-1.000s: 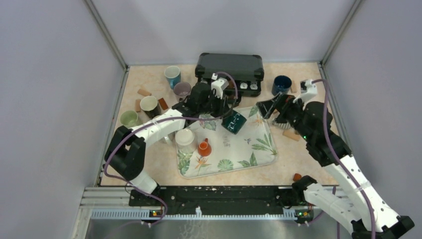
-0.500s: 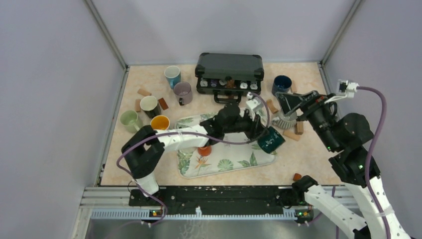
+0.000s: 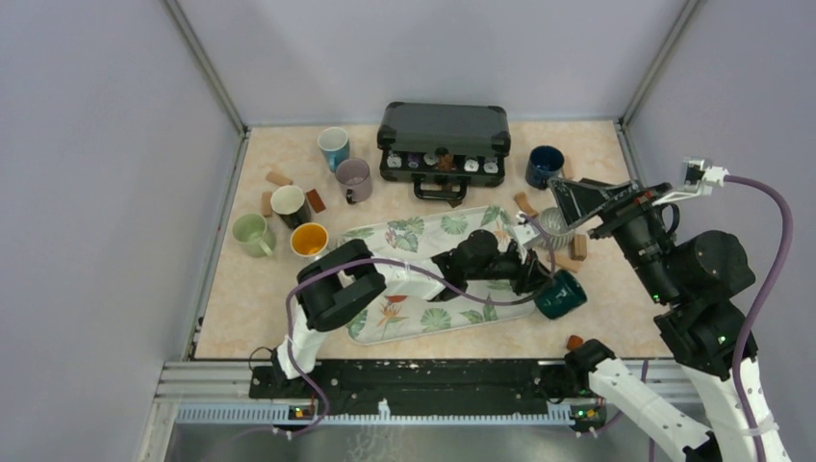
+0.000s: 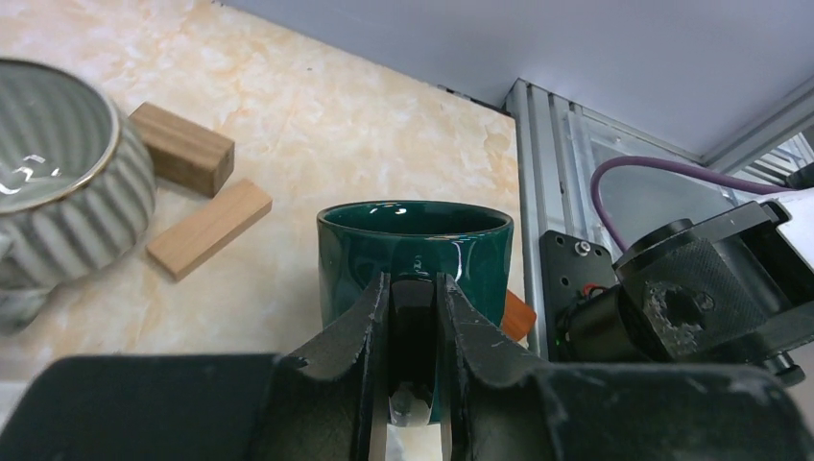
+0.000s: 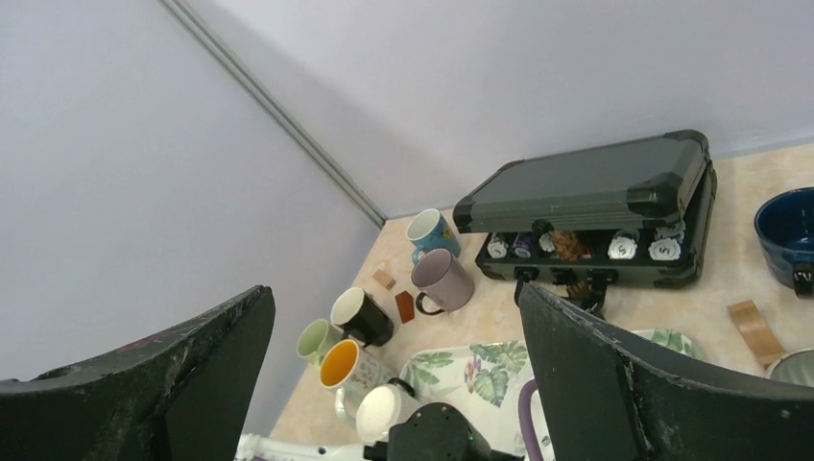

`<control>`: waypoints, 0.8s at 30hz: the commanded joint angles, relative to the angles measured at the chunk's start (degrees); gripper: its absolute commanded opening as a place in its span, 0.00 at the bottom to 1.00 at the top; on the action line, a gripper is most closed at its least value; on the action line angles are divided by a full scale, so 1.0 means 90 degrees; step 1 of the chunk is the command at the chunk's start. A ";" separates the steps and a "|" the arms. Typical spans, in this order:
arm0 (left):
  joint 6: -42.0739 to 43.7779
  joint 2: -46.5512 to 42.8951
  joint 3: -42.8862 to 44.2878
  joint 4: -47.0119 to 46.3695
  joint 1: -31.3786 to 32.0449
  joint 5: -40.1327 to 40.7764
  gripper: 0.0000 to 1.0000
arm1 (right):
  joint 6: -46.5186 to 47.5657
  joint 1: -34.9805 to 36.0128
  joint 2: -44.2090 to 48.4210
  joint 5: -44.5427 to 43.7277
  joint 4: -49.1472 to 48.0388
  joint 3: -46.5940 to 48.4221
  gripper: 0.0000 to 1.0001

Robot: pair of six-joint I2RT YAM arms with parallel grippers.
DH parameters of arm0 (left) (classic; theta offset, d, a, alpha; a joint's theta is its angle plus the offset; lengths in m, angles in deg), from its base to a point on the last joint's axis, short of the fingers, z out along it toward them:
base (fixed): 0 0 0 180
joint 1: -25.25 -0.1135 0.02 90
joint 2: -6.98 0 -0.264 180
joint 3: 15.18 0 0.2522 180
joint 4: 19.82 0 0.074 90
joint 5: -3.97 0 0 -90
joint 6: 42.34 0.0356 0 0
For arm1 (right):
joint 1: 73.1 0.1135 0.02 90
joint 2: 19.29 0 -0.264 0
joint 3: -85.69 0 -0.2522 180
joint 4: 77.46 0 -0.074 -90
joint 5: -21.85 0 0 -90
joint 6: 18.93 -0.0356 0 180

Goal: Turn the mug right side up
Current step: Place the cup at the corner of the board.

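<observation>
Green mug (image 4: 415,240) is held mouth-up just off the right edge of the tray (image 3: 423,236), over the front right of the table (image 3: 601,322). My left gripper (image 4: 415,322) has it by the handle, its jaws nearly closed with only the handle between them. The mug is clear of the table. My right gripper (image 3: 582,202) hangs high over the right side, jaws spread as wide as they go, with nothing in them.

From above I count eight mugs in all. Five stand on the left of the table: blue mug (image 3: 334,147), mauve mug (image 3: 353,178), black mug (image 3: 290,204), pale green mug (image 3: 252,234) and orange mug (image 3: 310,239). One navy mug (image 3: 545,165) stands right of the case (image 3: 443,130). One ribbed mug (image 4: 58,192) stands upright near the green one, apart from it. There is one case, its lid ajar, and one tray. Through the left wrist I see two wooden blocks (image 4: 182,149) lying close together beside the ribbed mug.
</observation>
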 commanded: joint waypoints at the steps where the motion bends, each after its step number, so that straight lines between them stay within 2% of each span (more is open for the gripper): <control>1: 0.0038 0.0253 0.0484 -0.1912 0.0116 -0.0173 0.00 | -0.0019 -0.0051 0.0096 0.0067 0.0118 0.0293 0.99; 15: 0.0158 0.1374 0.0143 -0.4441 0.0191 -0.0350 0.00 | 0.0080 -0.0048 0.0028 0.0452 -0.0170 0.0011 0.99; 24: 0.0308 0.1800 0.0152 -0.4659 0.0183 -0.0492 0.00 | 0.0074 -0.0046 -0.0095 0.0584 -0.0361 -0.0191 0.99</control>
